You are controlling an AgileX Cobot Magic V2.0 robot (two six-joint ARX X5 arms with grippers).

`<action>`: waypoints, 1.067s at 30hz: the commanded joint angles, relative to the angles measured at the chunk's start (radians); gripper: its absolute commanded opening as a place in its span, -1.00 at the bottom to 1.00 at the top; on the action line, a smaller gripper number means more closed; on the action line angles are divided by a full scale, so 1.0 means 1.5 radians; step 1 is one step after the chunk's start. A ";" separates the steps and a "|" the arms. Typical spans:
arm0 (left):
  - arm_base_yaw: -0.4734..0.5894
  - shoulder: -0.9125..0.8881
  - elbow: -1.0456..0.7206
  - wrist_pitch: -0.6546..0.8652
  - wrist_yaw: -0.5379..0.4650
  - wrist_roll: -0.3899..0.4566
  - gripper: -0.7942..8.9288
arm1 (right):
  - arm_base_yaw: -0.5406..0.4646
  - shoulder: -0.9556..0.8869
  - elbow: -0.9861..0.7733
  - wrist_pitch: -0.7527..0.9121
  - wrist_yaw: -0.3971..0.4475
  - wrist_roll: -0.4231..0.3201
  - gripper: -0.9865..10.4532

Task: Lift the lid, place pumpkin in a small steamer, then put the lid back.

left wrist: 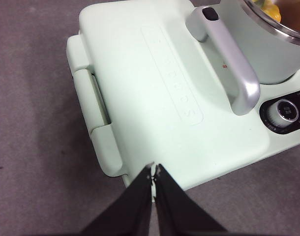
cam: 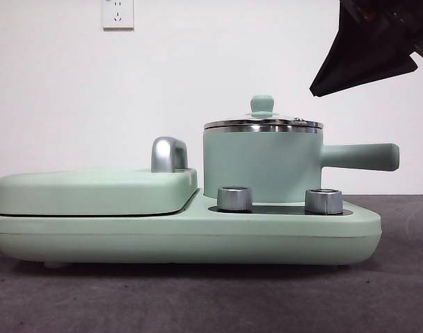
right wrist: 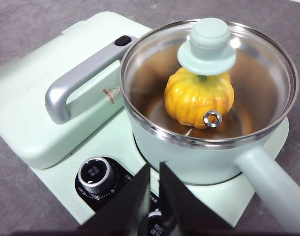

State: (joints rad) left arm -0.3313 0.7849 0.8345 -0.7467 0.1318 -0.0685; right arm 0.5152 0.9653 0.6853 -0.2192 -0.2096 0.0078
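Front view: glass lid (cam: pixel 263 124) seated level on the small steamer (cam: pixel 261 166), mint knob up, long side handle pointing away from the flat grill cover (cam: pixel 93 191) and its chrome handle (cam: pixel 168 154). Two steel dials (cam: pixel 234 198) at the base front. Dark arm tip at the upper corner above the pot handle, clear of everything; by the wrist views, probably the right arm. Pumpkin hidden here behind the pot wall.

Left wrist view: left gripper (left wrist: pixel 154 173) pinched shut on nothing, hanging above the near edge of the grill cover. Only a sliver of the steamer rim and a bit of yellow inside at the far corner.

Right wrist view: right gripper (right wrist: pixel 155 169) nearly closed, a narrow slit between the jaws, empty, hovering over the dials just beside the steamer. Pumpkin (right wrist: pixel 199 98) sitting inside the pot under the lid, stem close below the knob.

Looks finished. Remaining risks: a retreat swinging low could clip the knob or the pot handle and skew the lid; a tall stem might keep the lid from seating fully, though impossible to confirm here.
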 commanded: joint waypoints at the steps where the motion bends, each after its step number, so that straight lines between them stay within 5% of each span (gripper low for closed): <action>1: -0.002 0.003 0.007 0.008 0.002 -0.001 -0.82 | 0.004 0.004 0.010 0.007 0.000 0.007 -0.78; 23: 0.086 -0.100 -0.026 0.020 -0.005 0.054 -0.82 | 0.004 0.004 0.010 0.007 0.000 0.007 -0.78; 32: 0.104 -0.268 -0.268 0.341 -0.005 0.013 -0.82 | 0.004 0.004 0.010 0.007 0.000 0.007 -0.78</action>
State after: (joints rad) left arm -0.1741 0.3950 0.4522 -0.3023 0.1265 -0.0216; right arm 0.5152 0.9653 0.6853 -0.2192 -0.2096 0.0078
